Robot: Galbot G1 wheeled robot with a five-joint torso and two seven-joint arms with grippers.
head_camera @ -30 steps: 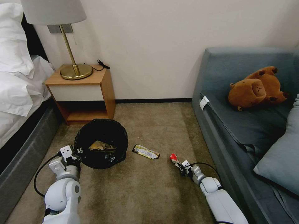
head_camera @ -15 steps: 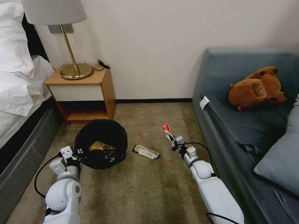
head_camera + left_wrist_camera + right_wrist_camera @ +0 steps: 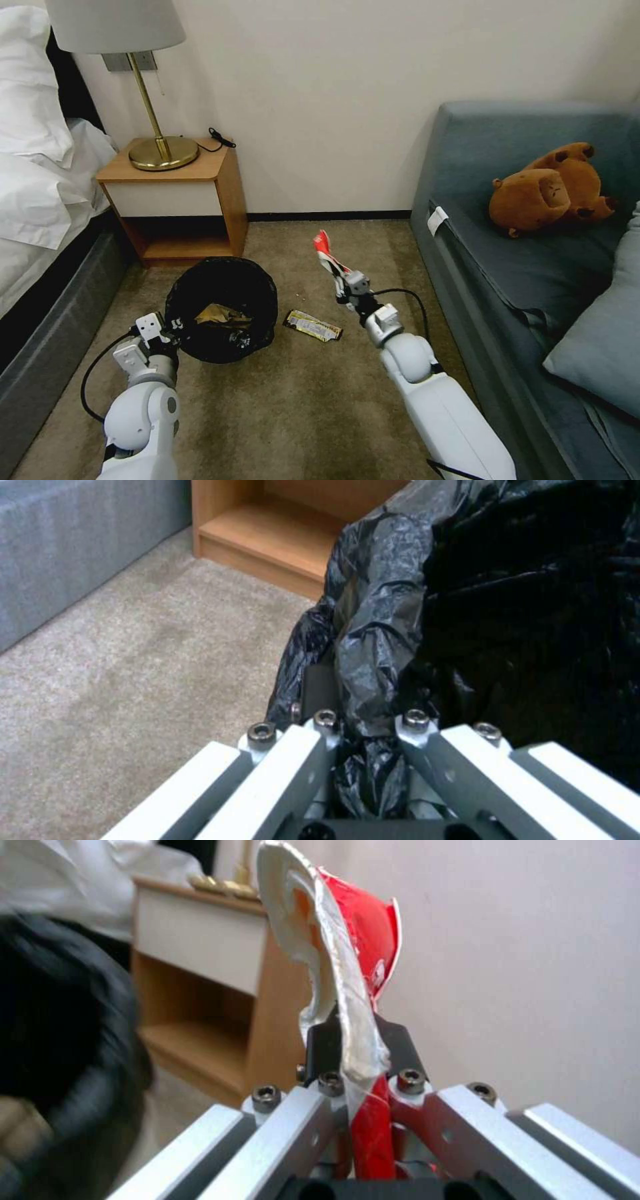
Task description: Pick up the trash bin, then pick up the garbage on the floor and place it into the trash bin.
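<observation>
Head view, right claw (image 3: 337,268) pinching red-white wrapper (image 3: 325,248), trash bin (image 3: 221,308) interior dark

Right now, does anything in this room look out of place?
A flat snack wrapper lies on the carpet beside the trash bin. The plush bear sprawls upside down on the sofa. The right pincer holds a red-white wrapper aloft.
</observation>
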